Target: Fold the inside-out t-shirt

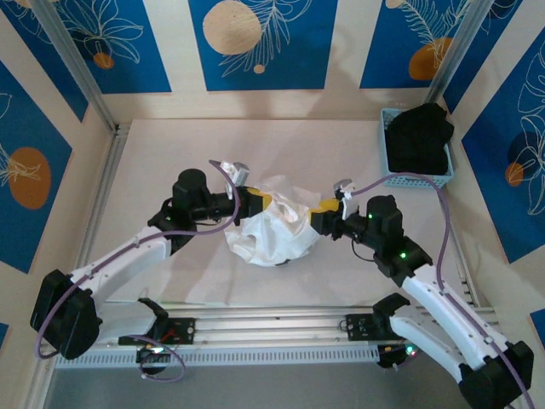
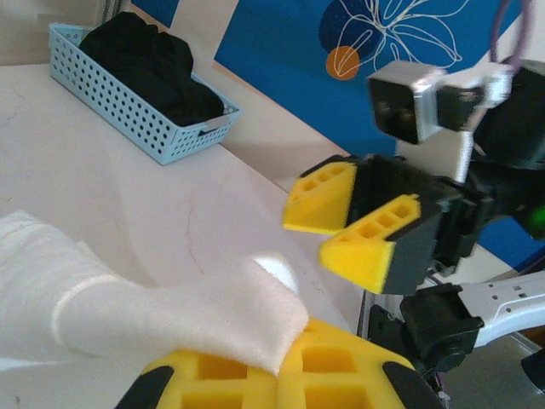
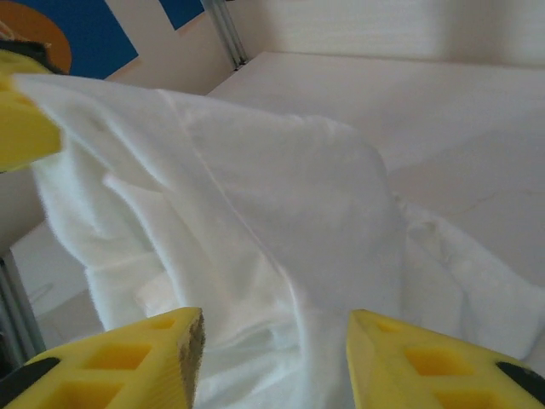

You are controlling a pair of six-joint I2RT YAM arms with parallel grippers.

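T-shirt (image 1: 272,232) clamped in left gripper (image 2: 285,362), right gripper (image 3: 277,358) parted alongside

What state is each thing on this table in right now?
White t-shirt: hanging in loose folds, one edge pinched.
Left gripper: shut on the t-shirt's edge.
Right gripper: open, holding nothing.
Basket: upright, full.
Black garment: piled inside the basket.

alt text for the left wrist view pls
The left hand is shut on a fold of the white t-shirt at the bottom of the frame. Opposite, the right hand is open with nothing between its yellow tips. Behind, a blue basket holds a black garment.
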